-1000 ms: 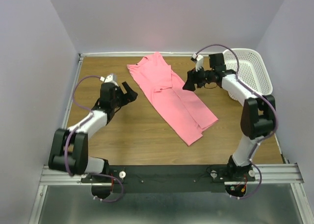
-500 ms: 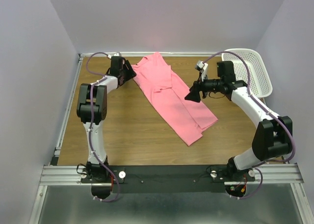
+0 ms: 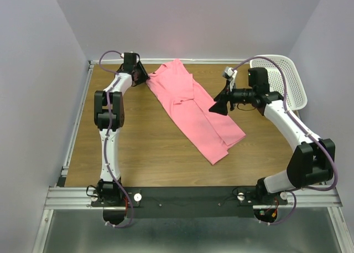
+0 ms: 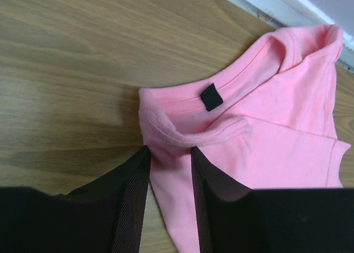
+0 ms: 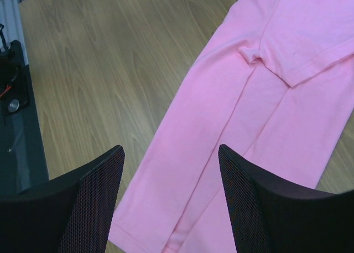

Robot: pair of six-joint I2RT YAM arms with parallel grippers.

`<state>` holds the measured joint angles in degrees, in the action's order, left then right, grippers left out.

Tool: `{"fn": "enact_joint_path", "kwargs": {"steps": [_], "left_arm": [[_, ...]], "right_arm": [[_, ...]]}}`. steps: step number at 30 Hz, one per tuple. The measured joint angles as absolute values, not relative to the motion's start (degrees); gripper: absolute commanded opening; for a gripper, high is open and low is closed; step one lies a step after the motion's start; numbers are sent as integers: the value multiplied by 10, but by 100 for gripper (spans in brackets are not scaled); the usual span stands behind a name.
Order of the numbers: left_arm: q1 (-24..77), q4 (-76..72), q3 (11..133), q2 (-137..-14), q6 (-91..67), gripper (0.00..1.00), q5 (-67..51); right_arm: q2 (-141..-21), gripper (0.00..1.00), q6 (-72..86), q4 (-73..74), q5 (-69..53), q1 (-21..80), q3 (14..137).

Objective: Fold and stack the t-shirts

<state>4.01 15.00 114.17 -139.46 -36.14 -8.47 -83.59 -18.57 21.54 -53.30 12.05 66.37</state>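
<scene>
We have the left fingers (image 4: pixel 133 203) set narrowly apart, and the collar edge of the t-shirt (image 4: pixel 265 131) fills the slot between them. To their left it's bare tabletop (image 4: pixel 66 53), plenty of room to pass. Ahead and to the right it's cloth, then the back rail (image 3: pixel 204 60) closes that side. The right fingers (image 5: pixel 94 203) hang spread wide above the shirt, with only air between them. There's open wood to their left, and flat pink cloth ahead and to the right. The white basket (image 3: pixel 287 76) stands back behind their wrist, well apart.
</scene>
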Motion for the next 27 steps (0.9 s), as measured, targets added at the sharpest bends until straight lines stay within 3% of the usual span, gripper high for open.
{"fn": "enact_joint_path", "kwargs": {"steps": [4,5,8,18,24,25,27], "left_arm": [[37,173,1170,-1417,-367,31,-96],[36,179,1176,-1419,-368,23,-98],[32,189,1185,-1423,-376,12,-104],[-10,195,1187,-1430,-397,10,-133],[-55,211,1206,-1430,-391,25,-147],[-59,211,1208,-1430,-388,29,-151],[-72,207,1200,-1421,-376,51,-162]], "right_arm": [[-834,76,-185,216,-539,121,664],[-834,76,-185,216,-540,121,664],[-832,76,-185,216,-544,121,664],[-828,76,-186,216,-546,121,664],[-829,76,-229,241,-549,121,664],[-830,76,-246,250,-549,121,664],[-833,76,-284,272,-543,123,663]]}}
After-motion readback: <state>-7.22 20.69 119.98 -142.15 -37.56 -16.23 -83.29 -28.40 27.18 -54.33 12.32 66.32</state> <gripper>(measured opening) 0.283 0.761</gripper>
